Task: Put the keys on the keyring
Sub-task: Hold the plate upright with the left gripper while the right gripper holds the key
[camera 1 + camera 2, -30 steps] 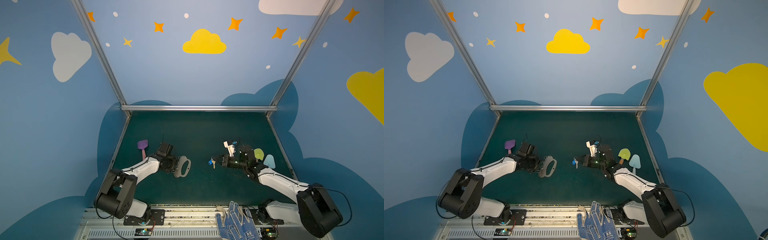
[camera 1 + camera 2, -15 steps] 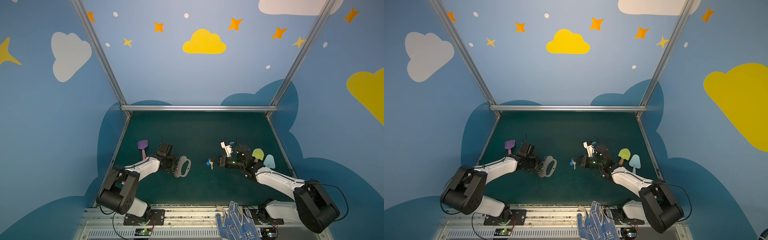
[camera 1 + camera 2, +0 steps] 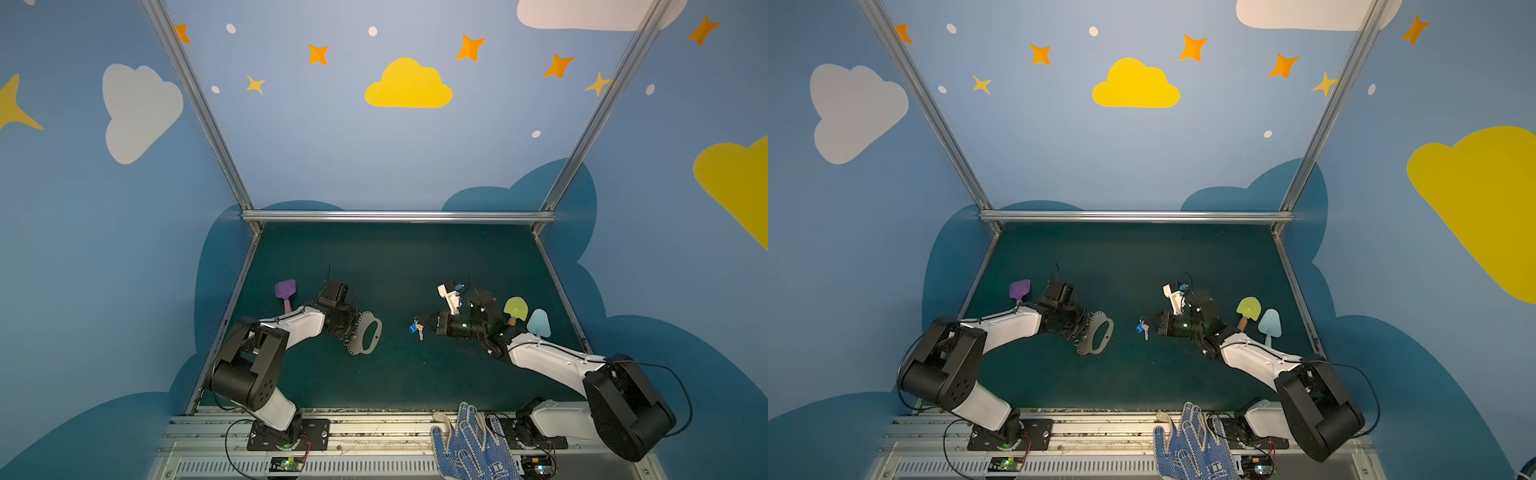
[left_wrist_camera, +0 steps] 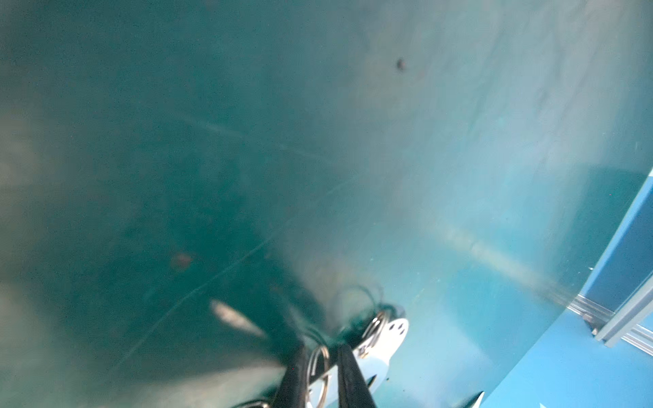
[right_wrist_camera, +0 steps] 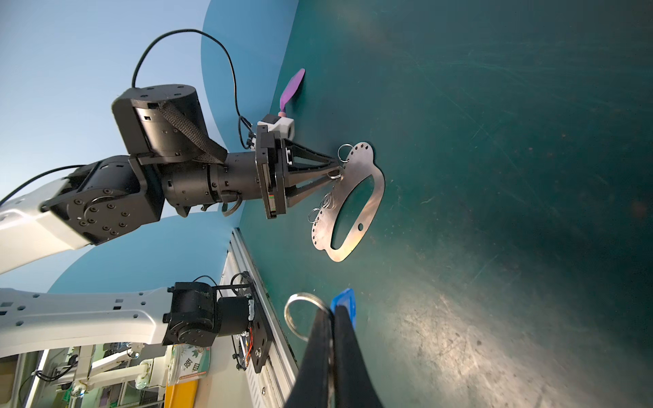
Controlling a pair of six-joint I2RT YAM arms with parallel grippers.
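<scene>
The left tool has just pinched shut on a split ring of the keyring left of the counter's centre, as the right tool, clamped on the keys, edges them closer mid-counter, apparently ready for threading.

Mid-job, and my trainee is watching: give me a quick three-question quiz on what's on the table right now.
1. True or false: the small silvery key with its blue plastic tag already hangs on the flat grey D-shaped keyring plate.
2. Which gripper holds that key set?
3. The left gripper has its tips at: A) the plate's edge with the small split rings; B) the purple-headed spatula; C) the blue dotted glove.
Key: 1 false, the two are apart. 2 the right gripper, pinching it by the ring. 3 A.
</scene>
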